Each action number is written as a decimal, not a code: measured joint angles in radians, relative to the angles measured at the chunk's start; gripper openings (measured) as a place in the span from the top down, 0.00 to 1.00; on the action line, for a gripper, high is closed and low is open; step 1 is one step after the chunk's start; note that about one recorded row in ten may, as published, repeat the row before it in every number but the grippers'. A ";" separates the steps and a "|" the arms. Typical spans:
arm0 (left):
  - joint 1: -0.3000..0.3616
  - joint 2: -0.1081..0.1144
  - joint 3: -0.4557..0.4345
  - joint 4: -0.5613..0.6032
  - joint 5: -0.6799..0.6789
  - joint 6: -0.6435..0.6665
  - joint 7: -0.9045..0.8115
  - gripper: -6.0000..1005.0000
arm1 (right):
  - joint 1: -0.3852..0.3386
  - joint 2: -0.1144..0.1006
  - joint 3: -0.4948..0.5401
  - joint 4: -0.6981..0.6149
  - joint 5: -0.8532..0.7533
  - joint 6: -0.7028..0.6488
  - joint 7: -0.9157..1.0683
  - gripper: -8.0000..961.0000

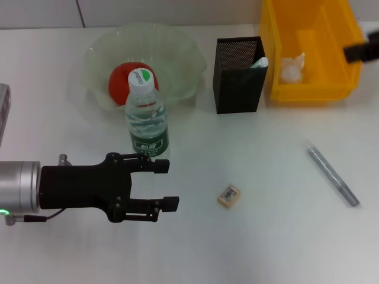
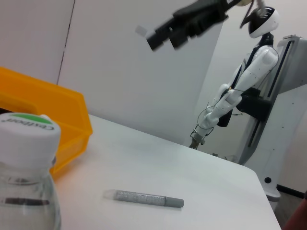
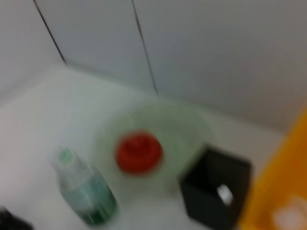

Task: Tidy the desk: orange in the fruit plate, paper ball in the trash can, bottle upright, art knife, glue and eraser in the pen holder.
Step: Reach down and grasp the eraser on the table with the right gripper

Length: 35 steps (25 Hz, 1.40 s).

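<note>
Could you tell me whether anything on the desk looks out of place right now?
Yes: a small tan eraser and a grey pen-shaped stick lie loose on the white desk, outside the black mesh pen holder.

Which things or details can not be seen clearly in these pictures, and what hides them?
- Right claw: head view, cut off by the picture's edge above the bright yellow plastic trash can; fingers only partly visible.
- Item with a white tip in the black mesh pen holder: head view, body hidden by the mesh wall.
- Label on the small tan eraser: head view, print too small to read.
- Round red-orange orange: partly covered by the clear plastic water bottle.
</note>
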 joint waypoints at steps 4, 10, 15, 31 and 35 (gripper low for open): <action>-0.004 0.000 0.003 0.000 0.000 0.003 -0.001 0.22 | 0.048 0.005 -0.080 -0.045 -0.263 -0.061 0.043 0.33; -0.007 0.003 0.003 0.001 0.001 0.009 -0.001 0.22 | 0.031 0.058 -0.225 0.036 -0.351 -0.019 0.050 0.33; -0.013 0.011 0.004 0.002 0.003 0.009 -0.002 0.22 | 0.038 0.068 -0.342 0.101 -0.295 -0.019 0.013 0.33; 0.014 0.037 -0.042 0.053 0.124 0.080 -0.056 0.22 | 0.248 0.065 -0.460 0.710 -0.115 0.130 -0.505 0.33; 0.024 0.037 -0.045 0.051 0.123 0.081 -0.056 0.22 | 0.279 0.066 -0.463 0.783 -0.127 0.145 -0.578 0.33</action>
